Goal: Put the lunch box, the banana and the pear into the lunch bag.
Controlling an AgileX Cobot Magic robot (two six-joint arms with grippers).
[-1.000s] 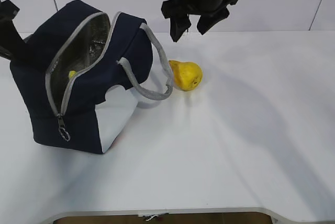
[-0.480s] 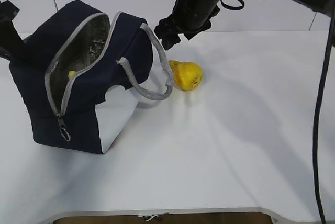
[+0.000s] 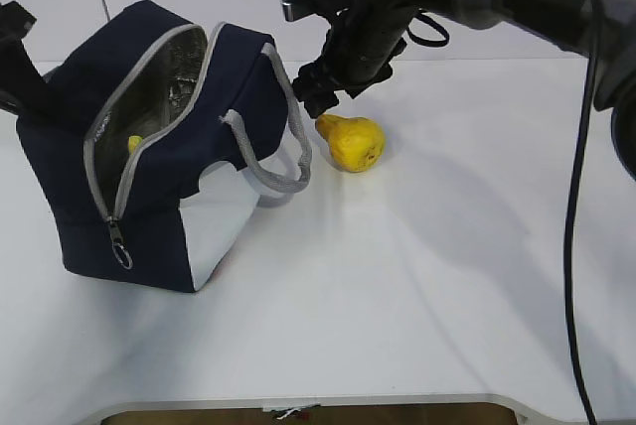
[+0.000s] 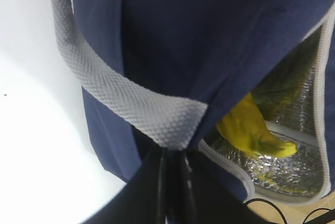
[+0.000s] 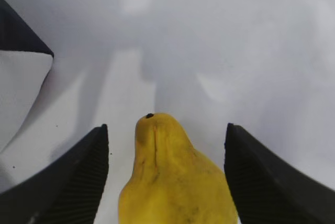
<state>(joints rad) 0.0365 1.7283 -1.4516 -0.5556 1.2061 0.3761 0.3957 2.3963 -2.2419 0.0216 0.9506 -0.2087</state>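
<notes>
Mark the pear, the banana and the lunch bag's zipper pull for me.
pear (image 3: 353, 143): exterior view, on its plump body.
banana (image 4: 250, 127): left wrist view, on the yellow part showing inside the bag.
zipper pull (image 3: 120, 249): exterior view, on the ring at the bag's front corner.

The right arm reaches in from the upper right, wrist bent downward, its claw (image 3: 326, 97) low over the tabletop with both fingers (image 5: 78, 179) spread wide — nothing gripped between them. The left claw (image 4: 172, 182) is closed tight — its arm shows only at the far left edge.
</notes>
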